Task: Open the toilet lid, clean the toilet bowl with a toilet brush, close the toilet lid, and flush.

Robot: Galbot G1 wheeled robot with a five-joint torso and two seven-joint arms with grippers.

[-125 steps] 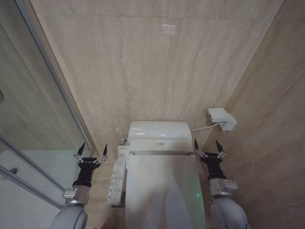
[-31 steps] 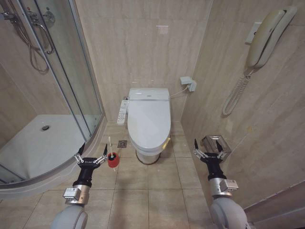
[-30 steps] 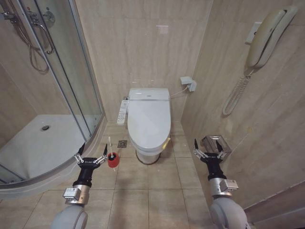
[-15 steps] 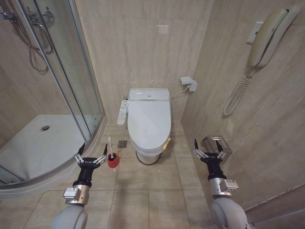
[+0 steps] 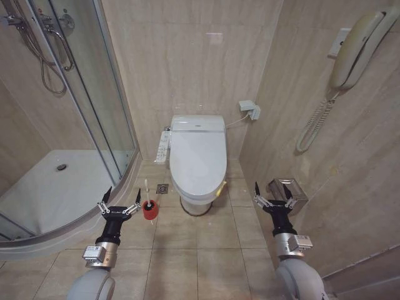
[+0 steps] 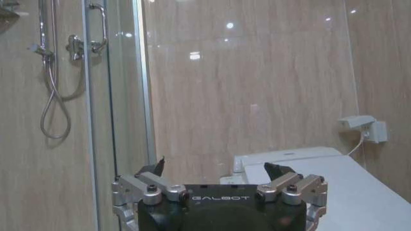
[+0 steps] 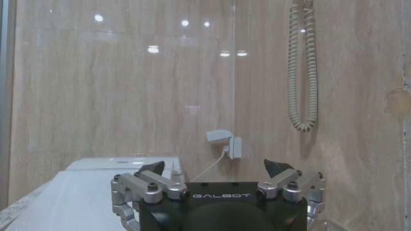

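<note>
Left gripper (image 5: pixel 122 198) and right gripper (image 5: pixel 272 192): jaws spread, empty, raised either side of the view. Between them, farther off, the toilet lid (image 5: pixel 197 159) lies shut. The toilet brush (image 5: pixel 148 201) stands in its red cup on the floor tiles (image 5: pixel 200 247), just beside the left gripper's fingertips.

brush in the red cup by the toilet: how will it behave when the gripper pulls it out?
The brush has a thin white handle, so it is probably light and may flex a little. Its red cup looks small and stands free on the floor tiles, so it could tip or lift along with the brush.
</note>
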